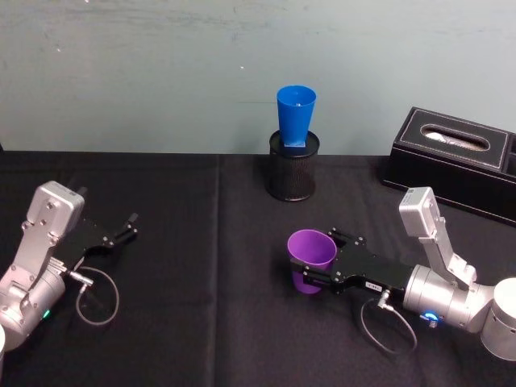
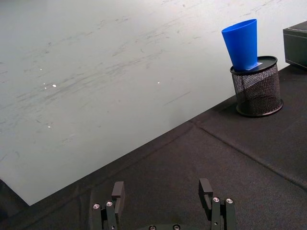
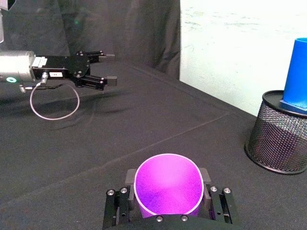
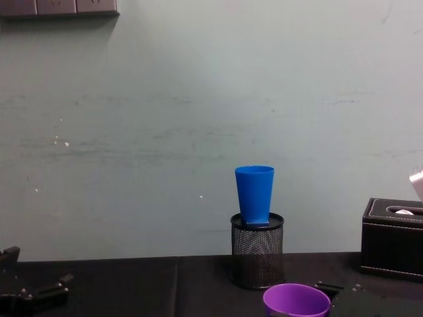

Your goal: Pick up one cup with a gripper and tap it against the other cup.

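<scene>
The purple cup [image 1: 310, 260] sits between the fingers of my right gripper [image 1: 316, 256], which is closing on it just right of the table's middle, rim tipped toward the left. In the right wrist view the purple cup [image 3: 168, 184] fills the span between both fingers [image 3: 209, 194]. The blue cup [image 1: 296, 117] stands upright on an upturned black mesh pen holder [image 1: 293, 173] at the back centre, well beyond the purple cup. My left gripper [image 1: 129, 226] rests open at the table's left with nothing in it.
A black tissue box [image 1: 455, 161] stands at the back right by the wall. A black cloth [image 1: 201, 322] covers the table. A cable loop [image 1: 97, 298] hangs from the left arm, and another [image 1: 387, 326] from the right arm.
</scene>
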### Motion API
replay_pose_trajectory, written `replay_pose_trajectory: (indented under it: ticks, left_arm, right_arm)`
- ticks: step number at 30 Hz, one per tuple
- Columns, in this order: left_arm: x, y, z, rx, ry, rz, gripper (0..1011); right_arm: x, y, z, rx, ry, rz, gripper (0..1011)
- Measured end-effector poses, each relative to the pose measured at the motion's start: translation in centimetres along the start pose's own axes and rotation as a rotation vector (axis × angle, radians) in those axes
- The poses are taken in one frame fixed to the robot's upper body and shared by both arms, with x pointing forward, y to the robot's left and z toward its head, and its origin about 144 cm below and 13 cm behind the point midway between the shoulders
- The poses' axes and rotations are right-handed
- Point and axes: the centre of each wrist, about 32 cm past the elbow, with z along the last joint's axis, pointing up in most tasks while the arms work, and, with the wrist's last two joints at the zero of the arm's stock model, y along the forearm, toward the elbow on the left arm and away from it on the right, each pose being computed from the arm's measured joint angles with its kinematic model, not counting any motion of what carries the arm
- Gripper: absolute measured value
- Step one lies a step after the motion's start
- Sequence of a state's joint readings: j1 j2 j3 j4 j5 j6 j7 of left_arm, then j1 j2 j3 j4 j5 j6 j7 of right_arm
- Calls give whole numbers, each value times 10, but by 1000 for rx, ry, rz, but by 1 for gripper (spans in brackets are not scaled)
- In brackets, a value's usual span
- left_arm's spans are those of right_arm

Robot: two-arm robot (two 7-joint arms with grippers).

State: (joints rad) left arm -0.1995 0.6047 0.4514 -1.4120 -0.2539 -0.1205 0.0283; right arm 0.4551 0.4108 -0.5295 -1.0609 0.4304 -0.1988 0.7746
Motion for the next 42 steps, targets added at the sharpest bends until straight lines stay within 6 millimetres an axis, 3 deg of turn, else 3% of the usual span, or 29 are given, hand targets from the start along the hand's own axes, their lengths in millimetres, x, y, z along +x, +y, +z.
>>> replay_pose_trajectory:
  ticks: [12,19,35,42]
  left_arm:
    - [0,0,0,0,0,0,1012]
    - [0,0,0,0,0,0,1011]
    - [0,0,0,0,0,0,1011]
    - [0,0,0,0,0,0,1012]
  right_arm:
    - [1,0,1,0,-9,5,724]
    - [4,-1,15,9,-42,24,723]
    - [26,-9,97,39,9,72,723]
    - [28,-11,124,36,-1,95,723]
